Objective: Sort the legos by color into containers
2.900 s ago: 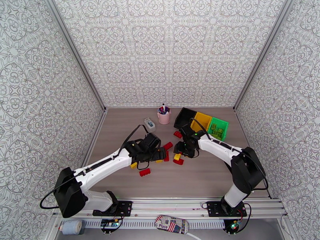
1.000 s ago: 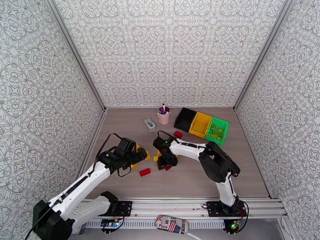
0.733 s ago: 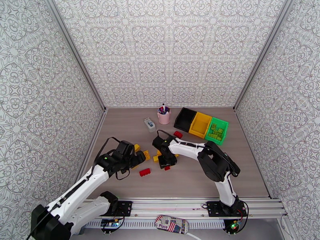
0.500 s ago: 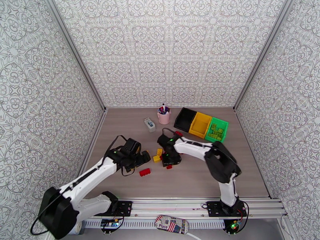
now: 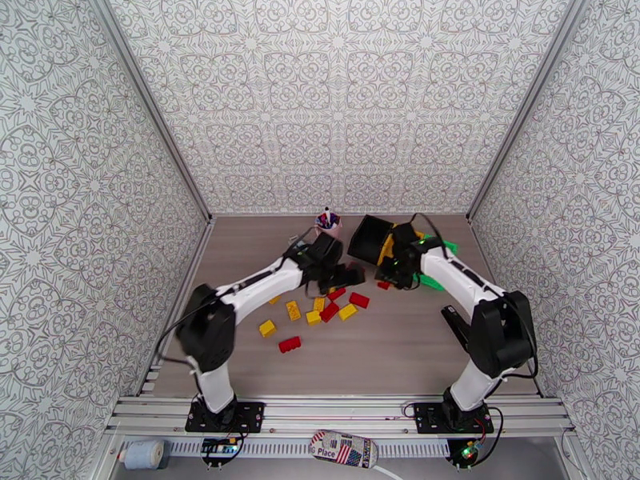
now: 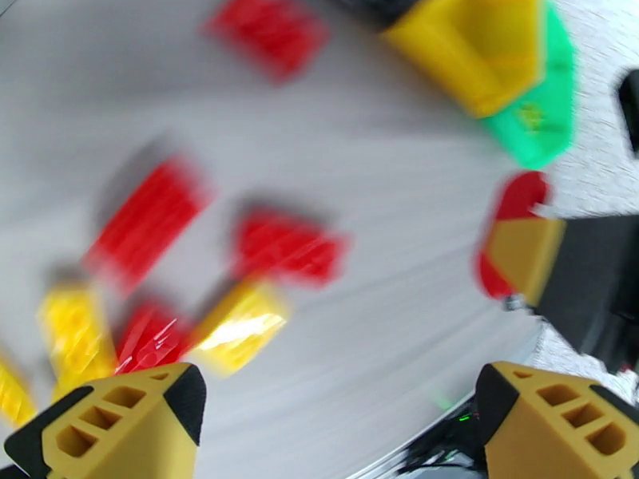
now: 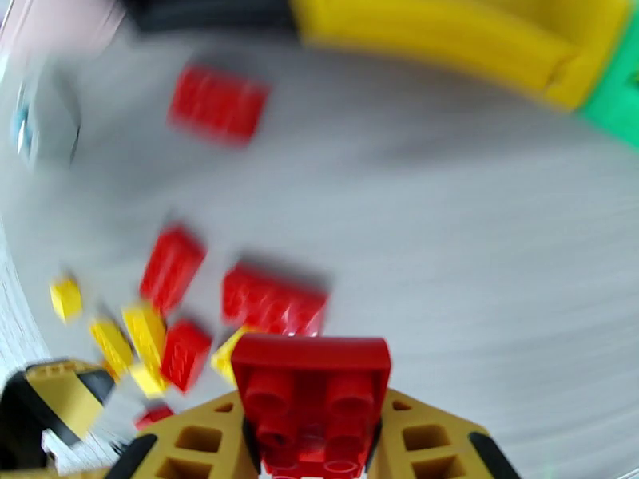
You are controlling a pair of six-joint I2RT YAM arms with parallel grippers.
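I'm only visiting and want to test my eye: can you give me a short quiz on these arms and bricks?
1. True or false: the right gripper holds a red lego.
2. Which colours are the loose legos on the table? A red and yellow; B green and blue; C white only.
3. Fill in: the left gripper is ____, holding nothing.
Key: 1 true; 2 A; 3 open.

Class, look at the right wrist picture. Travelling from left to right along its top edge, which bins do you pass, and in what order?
black bin → yellow bin → green bin
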